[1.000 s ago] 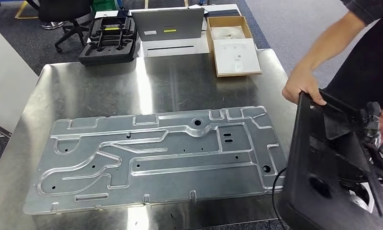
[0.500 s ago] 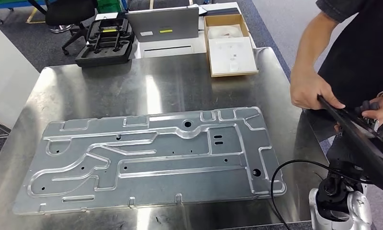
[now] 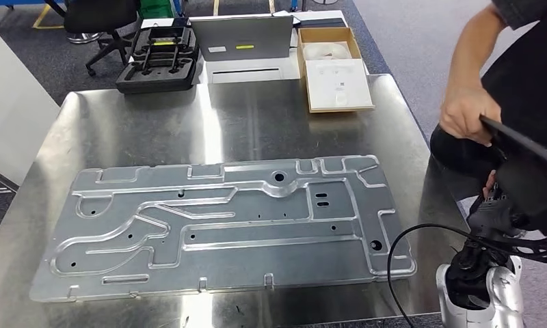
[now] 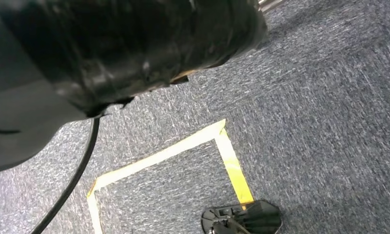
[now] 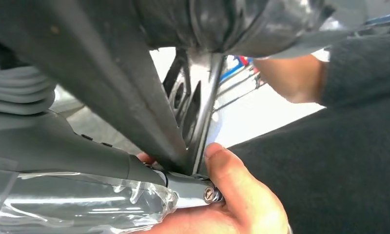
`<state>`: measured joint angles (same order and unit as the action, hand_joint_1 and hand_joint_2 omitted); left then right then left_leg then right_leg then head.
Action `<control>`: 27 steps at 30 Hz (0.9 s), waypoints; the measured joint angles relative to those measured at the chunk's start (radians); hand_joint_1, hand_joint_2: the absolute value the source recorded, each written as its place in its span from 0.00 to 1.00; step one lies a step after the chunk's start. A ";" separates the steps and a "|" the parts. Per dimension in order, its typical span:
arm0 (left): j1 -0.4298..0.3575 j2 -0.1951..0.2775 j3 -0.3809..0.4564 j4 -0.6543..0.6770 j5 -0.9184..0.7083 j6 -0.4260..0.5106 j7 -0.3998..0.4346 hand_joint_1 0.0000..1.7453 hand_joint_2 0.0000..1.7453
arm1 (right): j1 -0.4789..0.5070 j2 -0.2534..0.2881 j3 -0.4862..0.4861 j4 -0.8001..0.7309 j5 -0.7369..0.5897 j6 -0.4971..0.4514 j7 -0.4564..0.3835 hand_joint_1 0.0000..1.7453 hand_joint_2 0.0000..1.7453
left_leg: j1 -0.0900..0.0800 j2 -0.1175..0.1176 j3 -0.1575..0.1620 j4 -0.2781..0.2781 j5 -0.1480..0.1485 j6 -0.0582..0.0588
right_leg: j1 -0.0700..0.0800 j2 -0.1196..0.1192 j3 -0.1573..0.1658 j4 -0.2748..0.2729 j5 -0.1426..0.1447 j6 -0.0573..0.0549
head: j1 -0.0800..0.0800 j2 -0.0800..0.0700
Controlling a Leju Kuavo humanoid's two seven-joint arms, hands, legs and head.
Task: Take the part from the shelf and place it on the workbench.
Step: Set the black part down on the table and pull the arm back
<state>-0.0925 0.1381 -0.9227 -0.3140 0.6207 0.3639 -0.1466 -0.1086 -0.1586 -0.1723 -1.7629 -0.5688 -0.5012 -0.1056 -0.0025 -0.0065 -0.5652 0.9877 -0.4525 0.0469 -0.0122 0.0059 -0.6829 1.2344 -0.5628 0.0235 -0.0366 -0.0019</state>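
While the black part (image 3: 524,154) hangs tilted off the workbench's (image 3: 257,123) right side, a person's hand (image 3: 465,113) grips its upper edge and another of their hands (image 5: 232,195) cups my right hand (image 3: 493,212) below it. My right hand sits at the part's lower end; I cannot tell whether its fingers clasp it. My left hand (image 4: 76,58) hangs over carpet, grip unclear. A large metal panel (image 3: 223,222) lies flat on the workbench.
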 joint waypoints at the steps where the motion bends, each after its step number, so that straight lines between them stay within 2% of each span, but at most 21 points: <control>1: 0.001 0.000 0.001 0.000 0.000 0.000 0.001 0.00 0.00 | 0.001 0.000 0.004 0.002 0.014 -0.011 0.006 0.00 0.00 | 0.000 0.001 0.000 0.001 0.000 0.001 | -0.002 0.000 -0.016 0.040 -0.013 0.004 | 0.000 0.000; 2: 0.002 0.000 0.001 0.000 0.000 0.000 0.003 0.00 0.00 | 0.002 0.000 0.007 0.005 0.042 -0.026 0.018 0.00 0.00 | 0.001 0.001 -0.001 0.003 -0.001 0.000 | -0.006 0.000 -0.017 0.049 -0.007 0.007 | 0.000 0.000; 3: 0.003 0.000 0.001 0.000 0.000 0.000 0.004 0.00 0.00 | 0.002 -0.001 0.011 0.006 0.087 -0.045 0.036 0.00 0.00 | 0.002 0.000 -0.002 0.006 -0.002 -0.002 | -0.010 -0.001 0.000 0.020 0.016 0.011 | 0.000 0.000; 5: 0.003 0.000 0.003 0.000 -0.001 -0.001 0.006 0.00 0.00 | -0.001 -0.003 0.025 0.007 0.255 -0.094 0.099 0.00 0.00 | 0.004 -0.001 -0.006 0.021 -0.009 -0.010 | -0.018 -0.001 0.062 -0.094 0.068 0.016 | 0.001 0.000; 6: 0.002 0.000 0.004 0.000 -0.001 -0.001 0.006 0.00 0.00 | -0.004 -0.005 0.035 0.007 0.374 -0.110 0.146 0.00 0.00 | 0.003 -0.002 -0.011 0.032 -0.014 -0.016 | -0.018 0.000 0.085 -0.139 0.081 0.013 | 0.000 0.000; 8: 0.002 -0.002 0.011 0.000 -0.001 -0.001 0.005 0.00 0.00 | -0.009 -0.008 0.055 0.002 0.688 -0.089 0.294 0.00 0.00 | 0.002 -0.003 -0.019 0.045 -0.019 -0.028 | -0.014 0.002 0.096 -0.171 0.081 0.001 | 0.000 0.000; 10: 0.004 -0.005 0.018 0.001 -0.002 0.000 0.003 0.00 0.00 | -0.018 -0.008 0.065 -0.013 1.060 0.033 0.483 0.00 0.00 | 0.004 -0.003 -0.022 0.046 -0.020 -0.038 | -0.010 0.003 0.093 -0.174 0.087 -0.016 | 0.001 0.000; 12: 0.004 -0.008 0.024 0.001 -0.005 0.002 0.002 0.00 0.00 | -0.041 -0.010 0.070 -0.035 1.379 0.217 0.640 0.00 0.00 | 0.007 -0.001 -0.033 0.076 -0.044 -0.049 | -0.012 0.006 0.093 -0.180 0.094 -0.030 | -0.003 0.000; 13: 0.003 -0.009 0.026 0.001 -0.007 0.002 0.002 0.00 0.00 | -0.053 -0.013 0.073 -0.043 1.482 0.300 0.691 0.00 0.00 | 0.009 0.000 -0.049 0.117 -0.071 -0.053 | -0.013 0.007 0.093 -0.184 0.098 -0.036 | -0.006 0.000; 15: 0.002 -0.011 0.030 0.001 -0.010 0.002 0.005 0.00 0.00 | -0.066 -0.022 0.083 -0.056 1.581 0.419 0.746 0.00 0.00 | 0.011 0.000 -0.100 0.235 -0.134 -0.058 | -0.010 0.008 0.091 -0.185 0.101 -0.041 | -0.011 0.000; 16: 0.003 -0.012 0.032 0.001 -0.012 0.002 0.007 0.00 0.00 | -0.069 -0.027 0.088 -0.060 1.611 0.472 0.762 0.00 0.00 | 0.012 0.000 -0.119 0.281 -0.152 -0.059 | -0.008 0.007 0.089 -0.185 0.102 -0.042 | -0.011 0.000; 17: 0.005 -0.013 0.034 0.001 -0.013 0.001 0.010 0.00 0.00 | -0.071 -0.032 0.092 -0.064 1.641 0.528 0.775 0.00 0.00 | 0.013 0.000 -0.124 0.299 -0.152 -0.058 | -0.007 0.007 0.088 -0.185 0.103 -0.042 | -0.011 0.000; 18: 0.006 -0.014 0.035 0.001 -0.015 0.001 0.012 0.00 0.00 | -0.072 -0.035 0.095 -0.067 1.668 0.579 0.785 0.00 0.00 | 0.013 0.000 -0.111 0.281 -0.136 -0.056 | -0.006 0.007 0.088 -0.185 0.103 -0.041 | -0.011 0.000; 20: 0.006 -0.014 0.039 0.001 -0.019 0.001 0.017 0.00 0.00 | -0.073 -0.040 0.098 -0.070 1.714 0.664 0.795 0.00 0.00 | 0.012 0.000 -0.045 0.158 -0.080 -0.049 | -0.006 0.006 0.088 -0.185 0.106 -0.038 | -0.011 0.000; 22: 0.004 -0.015 0.042 0.001 -0.025 0.003 0.025 0.00 0.00 | -0.074 -0.046 0.099 -0.074 1.756 0.743 0.801 0.00 0.00 | 0.007 -0.001 0.006 0.055 -0.049 -0.042 | -0.004 0.004 0.086 -0.186 0.109 -0.029 | -0.010 0.000; 25: 0.007 -0.015 0.045 0.001 -0.030 0.006 0.036 0.00 0.00 | -0.074 -0.056 0.099 -0.079 1.816 0.834 0.803 0.00 0.00 | 0.000 -0.002 0.014 0.028 -0.038 -0.027 | -0.005 0.003 0.085 -0.194 0.117 -0.010 | -0.009 0.000; 27: 0.008 -0.016 0.046 0.001 -0.032 0.008 0.039 0.00 0.00 | -0.072 -0.064 0.100 -0.080 1.839 0.858 0.804 0.00 0.00 | 0.001 -0.001 0.019 0.011 -0.025 -0.013 | -0.006 0.003 0.075 -0.178 0.102 -0.002 | -0.008 0.000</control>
<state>-0.0845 0.1225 -0.8771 -0.3129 0.5888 0.3718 -0.1075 -0.1802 -0.2221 -0.0723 -1.8430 1.2702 0.3569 0.6980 -0.0015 -0.0075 -0.5466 0.9985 -0.4775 0.0334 -0.0183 0.0088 -0.6076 1.0565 -0.4610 0.0215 -0.0443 -0.0019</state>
